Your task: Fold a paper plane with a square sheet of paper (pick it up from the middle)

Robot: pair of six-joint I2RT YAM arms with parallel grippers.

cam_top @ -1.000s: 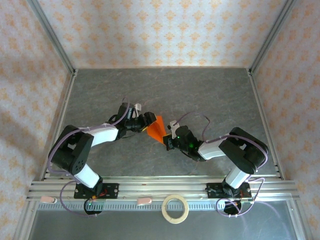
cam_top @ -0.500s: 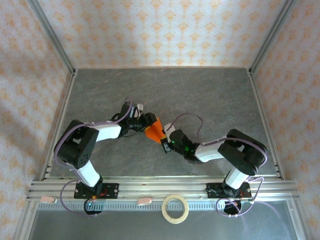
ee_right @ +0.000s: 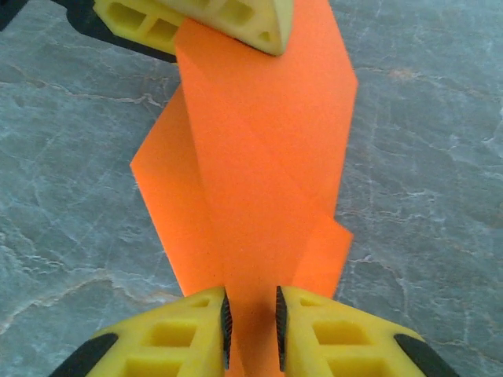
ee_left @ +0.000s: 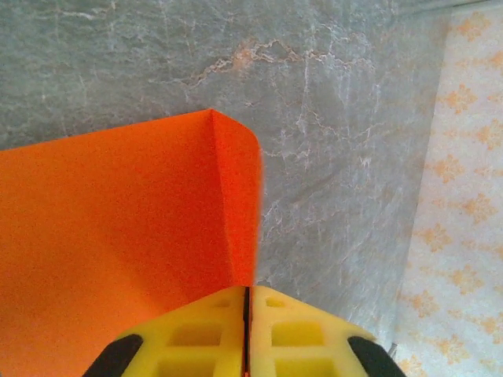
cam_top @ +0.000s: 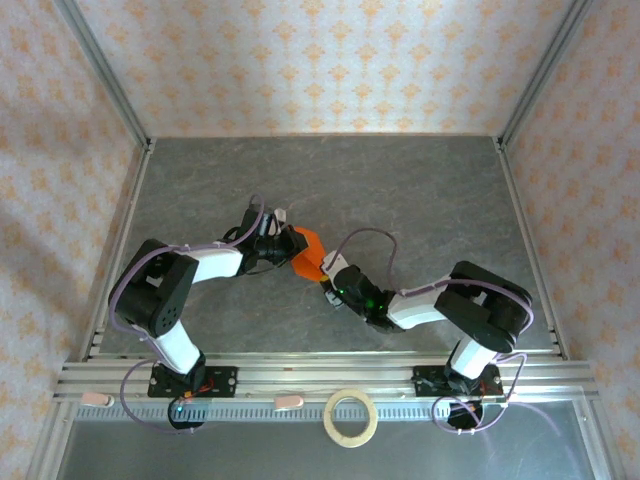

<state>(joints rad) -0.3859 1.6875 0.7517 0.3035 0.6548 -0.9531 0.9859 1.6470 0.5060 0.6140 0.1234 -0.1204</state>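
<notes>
Nearest the bottom edge of the overhead view, a pale tape ring (cam_top: 351,417) sits on the metal rail (cam_top: 120,378), well apart from the work and playing no part in it. From the two bases on that rail both arms bend inward and meet just left of the middle of the grey table (cam_top: 420,190). The right gripper (cam_top: 326,272) comes in from the lower right. Its wrist view has its yellow fingers (ee_right: 173,338) at the bottom of the frame, standing a little apart, with the folded orange strip running up between them. To me that looks like a loose straddle rather than a pinch, as if it only guides the crease. The paper plane (cam_top: 308,254) lies between the two grippers in the centre of the scene, half made. It is a long pointed shape with overlapping flaps, held up off the table. At its far end the left gripper (cam_top: 290,245) has its jaws pressed together on the paper's edge, right at a folded corner. I take that hold to be there to anchor the sheet so the layers cannot slide while the fold is set. Beyond them is bare table up to the patterned wall (cam_top: 320,60) at the top.
</notes>
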